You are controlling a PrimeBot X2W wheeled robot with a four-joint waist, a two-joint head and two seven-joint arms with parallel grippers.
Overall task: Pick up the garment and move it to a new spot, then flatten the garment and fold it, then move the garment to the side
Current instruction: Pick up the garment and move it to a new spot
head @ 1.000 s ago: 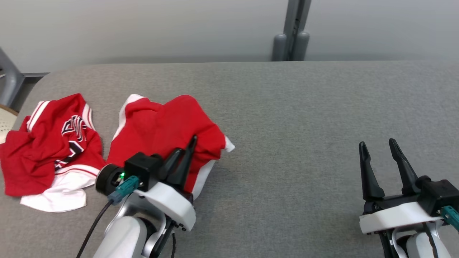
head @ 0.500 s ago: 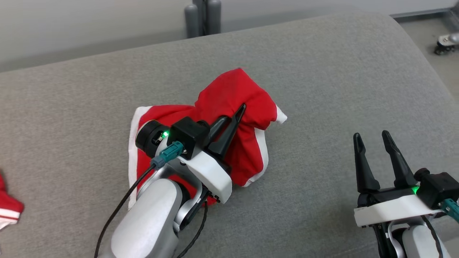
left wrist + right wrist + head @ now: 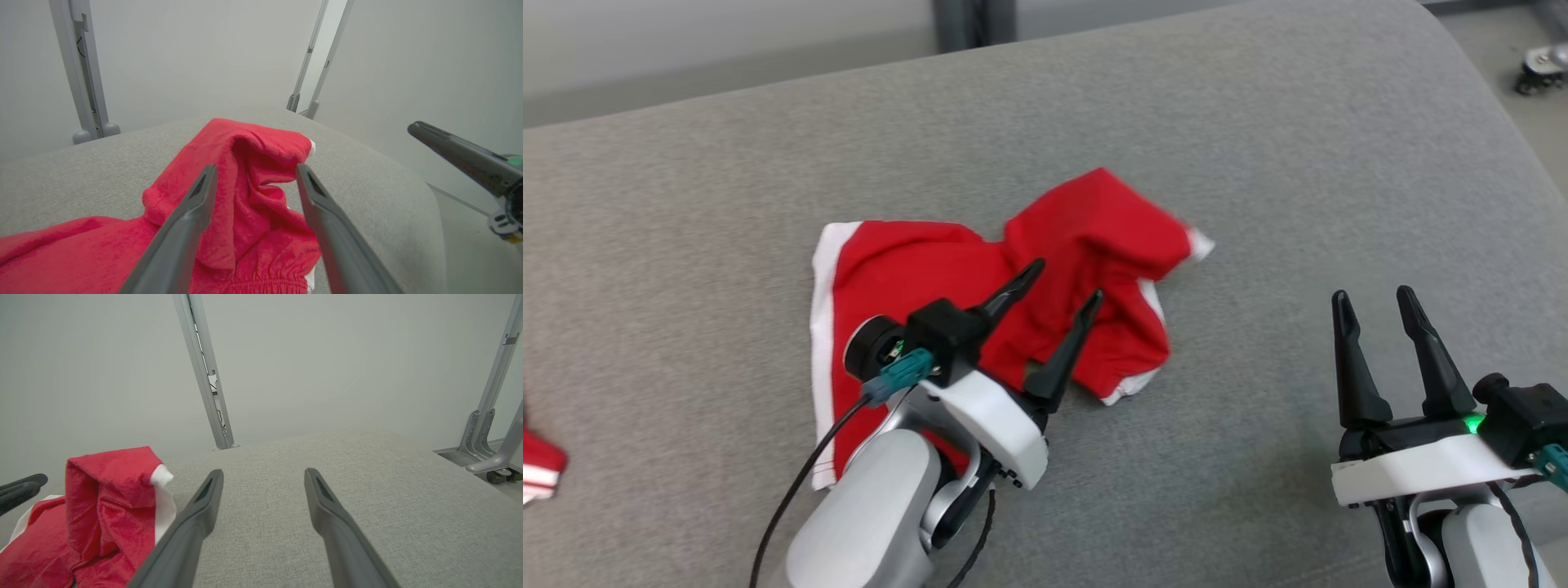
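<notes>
Grey desk [image 3: 1258,163] holds one red garment [image 3: 915,269]; another red scrap [image 3: 535,465] is cut off lower left. Left gripper [image 3: 1067,280] and right gripper [image 3: 1372,294]: fingers wide, gripping nothing.

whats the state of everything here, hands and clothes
left hand: open, fingers astride a raised fold of the garment
right hand: open, empty, apart from the garment
garment: crumpled on the gray surface, not flattened or folded
second red garment: at the left edge, mostly cut off, state unclear
</notes>
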